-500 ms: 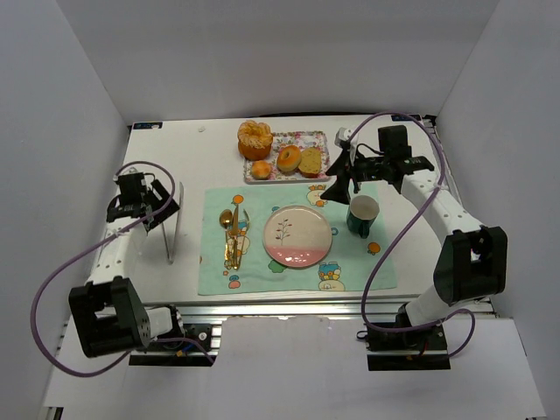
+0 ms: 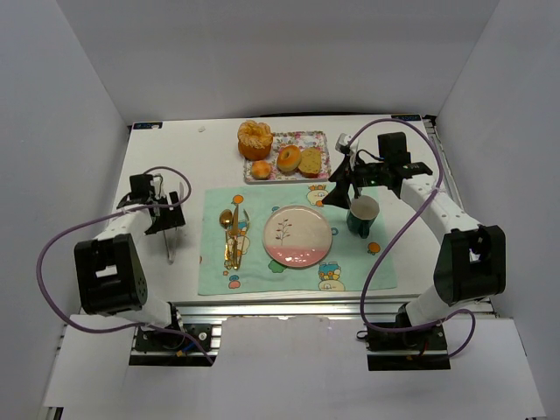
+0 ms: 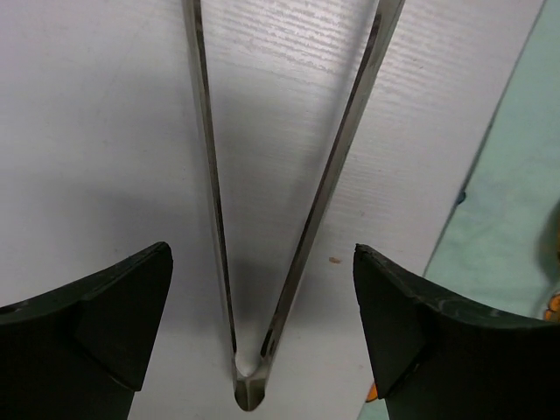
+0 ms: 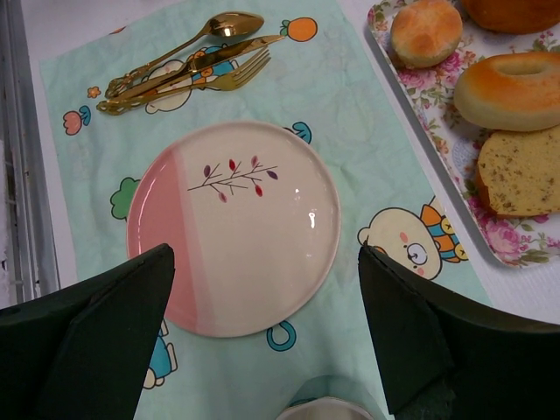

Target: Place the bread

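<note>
Bread lies on a floral tray (image 2: 320, 140) at the back: a bundt-shaped loaf (image 2: 255, 138), a ring bun (image 2: 289, 158), a slice (image 2: 310, 162) and a small round bun (image 2: 262, 169). In the right wrist view the small bun (image 4: 426, 31), ring bun (image 4: 516, 87) and slice (image 4: 521, 179) sit at the upper right. My right gripper (image 2: 344, 188) (image 4: 262, 337) hangs open and empty beyond the back right edge of the pink-and-white plate (image 2: 297, 235) (image 4: 236, 227). My left gripper (image 2: 162, 213) (image 3: 262, 324) is open above the hinge end of metal tongs (image 2: 170, 245) (image 3: 249, 385), with both fingers apart from them.
A green mug (image 2: 362, 215) stands right of the plate, just under the right gripper. Gold cutlery (image 2: 232, 232) (image 4: 188, 66) lies on the mint placemat (image 2: 219, 271) left of the plate. White walls enclose the table on three sides.
The left arm has folded in and its gripper has moved down over the tongs. The right gripper has shifted slightly downward.
</note>
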Tool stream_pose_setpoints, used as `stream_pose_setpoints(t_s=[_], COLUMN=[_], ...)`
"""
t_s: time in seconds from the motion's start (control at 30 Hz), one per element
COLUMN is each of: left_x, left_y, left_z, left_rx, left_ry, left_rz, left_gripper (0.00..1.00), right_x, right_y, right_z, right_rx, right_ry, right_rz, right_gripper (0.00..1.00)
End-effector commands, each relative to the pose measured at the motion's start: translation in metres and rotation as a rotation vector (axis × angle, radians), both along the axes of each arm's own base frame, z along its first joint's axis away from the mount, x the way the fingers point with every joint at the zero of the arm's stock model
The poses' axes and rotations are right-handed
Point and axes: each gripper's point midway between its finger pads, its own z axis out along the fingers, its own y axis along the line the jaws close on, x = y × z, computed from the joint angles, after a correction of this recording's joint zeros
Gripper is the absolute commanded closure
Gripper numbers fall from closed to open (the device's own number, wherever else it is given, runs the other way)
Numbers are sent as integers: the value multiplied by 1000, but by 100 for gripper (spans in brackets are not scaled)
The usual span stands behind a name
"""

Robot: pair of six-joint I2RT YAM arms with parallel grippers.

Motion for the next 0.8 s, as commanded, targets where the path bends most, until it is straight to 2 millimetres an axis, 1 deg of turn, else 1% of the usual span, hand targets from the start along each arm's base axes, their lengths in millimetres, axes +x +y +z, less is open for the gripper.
stream_pose_setpoints(t_s=[0.0,0.13,0.27,0.33,0.37,0.4,0.47,0.57,0.6,0.63,0.67,0.73,0.77], left_x=[11,12,3,0,-5,-8,-12,-12,-11,-11,-11,-7,-5], left_y=[-2,-1,1,0,7,7,9,7,6,5,4,1,-1], left_z=[-5,-16,-32,-37,-42,-46,-50,-51,-52,-52,-52,-51,-48], left_rx=[13,20,28,25,58,62,81,97,94,90,85,65,58], left_ry=[-16,-23,26,32,53,67,87,78,77,76,75,57,43], left_rz=[-77,-83,-80,-74,-50,-40,-26,-16,-12,-11,-12,-18,-20], left_gripper=[9,12,18,21,23,26,29,31,34,41,45,57,67], right_x=[7,9,9,9,10,10,11,13,13,13,14,14,14], right_y=[-1,-2,-3,-2,-3,-3,-5,-6,-6,-7,-7,-8,-9], right_z=[16,14,12,13,13,13,13,14,13,13,13,13,14], right_rx=[10,2,-3,-4,-6,-7,-9,-11,-14,-15,-16,-18,-17], right_ry=[-62,-56,-49,-53,-53,-55,-54,-53,-48,-49,-47,-51,-50], right_rz=[-12,-19,-22,-24,-28,-28,-35,-39,-41,-42,-45,-48,-48], right_gripper=[11,10,11,11,11,11,11,11,11,11,11,11,11])
